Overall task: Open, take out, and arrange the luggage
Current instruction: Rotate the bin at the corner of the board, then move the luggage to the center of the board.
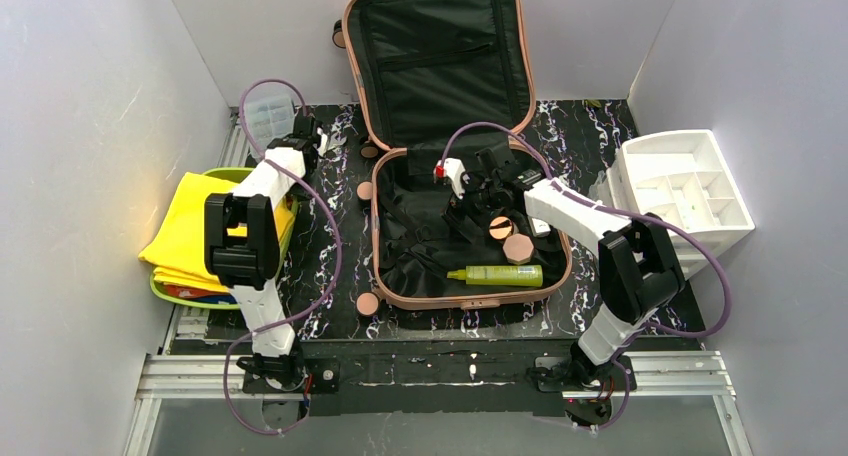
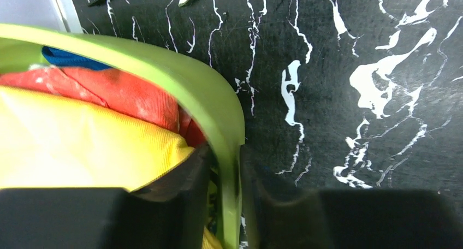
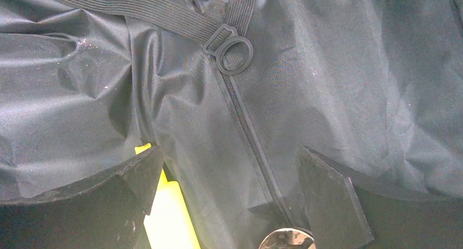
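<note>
Luggage (image 1: 436, 66) noted open mid-table, lid upright at far side, right gripper (image 3: 229, 156) spread wide over its soft black lining (image 3: 327, 85), left gripper (image 2: 225, 161) opening over green tray (image 2: 180, 79) rim at left; judged shell stiff, bulky, slick, best gripped by near rim.

Plain pale grey walls (image 1: 90, 96) are standing on the left, at the back and on the right. A black table top (image 1: 580, 141) with white wiggly lines, like marble, is lying flat between them. A silver metal rail (image 1: 190, 376) is running along its near edge. Soft light is shining on the left wall.
</note>
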Controlling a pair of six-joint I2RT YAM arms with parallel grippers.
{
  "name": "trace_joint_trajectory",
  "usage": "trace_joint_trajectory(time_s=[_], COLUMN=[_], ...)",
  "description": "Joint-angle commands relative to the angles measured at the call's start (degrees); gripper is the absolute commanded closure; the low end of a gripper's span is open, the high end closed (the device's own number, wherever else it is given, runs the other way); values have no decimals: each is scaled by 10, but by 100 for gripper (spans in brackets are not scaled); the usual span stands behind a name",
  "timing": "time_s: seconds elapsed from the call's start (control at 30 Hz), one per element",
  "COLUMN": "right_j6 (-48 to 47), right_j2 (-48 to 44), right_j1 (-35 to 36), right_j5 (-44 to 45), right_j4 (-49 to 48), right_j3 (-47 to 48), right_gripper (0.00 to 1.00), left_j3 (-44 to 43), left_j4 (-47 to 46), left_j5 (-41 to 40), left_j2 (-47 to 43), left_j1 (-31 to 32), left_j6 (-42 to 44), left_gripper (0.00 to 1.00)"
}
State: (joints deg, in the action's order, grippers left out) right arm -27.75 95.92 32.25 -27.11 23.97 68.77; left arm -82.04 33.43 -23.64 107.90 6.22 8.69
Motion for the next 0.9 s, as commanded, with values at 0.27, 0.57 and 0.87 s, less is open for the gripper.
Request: trace_joint_trajectory(time_s=[0.27,0.57,0.87], right_j6=[-35,-48,-36], right_j2=[-106,-169,-267], right_j1=[-3,-54,-117], right_j5=[60,222,221], right_j4=[44,86,9], right_j3=[57,50,-63], right_gripper=[0,0,0], left_j3=[-63,-113,-77], left_j4=[83,134,124], left_j5=[126,171,170], left_j2=[-183,-165,-84], left_j1=[20,144,198], left_j6=[-50,-58,-66], left_gripper=[2,2,6])
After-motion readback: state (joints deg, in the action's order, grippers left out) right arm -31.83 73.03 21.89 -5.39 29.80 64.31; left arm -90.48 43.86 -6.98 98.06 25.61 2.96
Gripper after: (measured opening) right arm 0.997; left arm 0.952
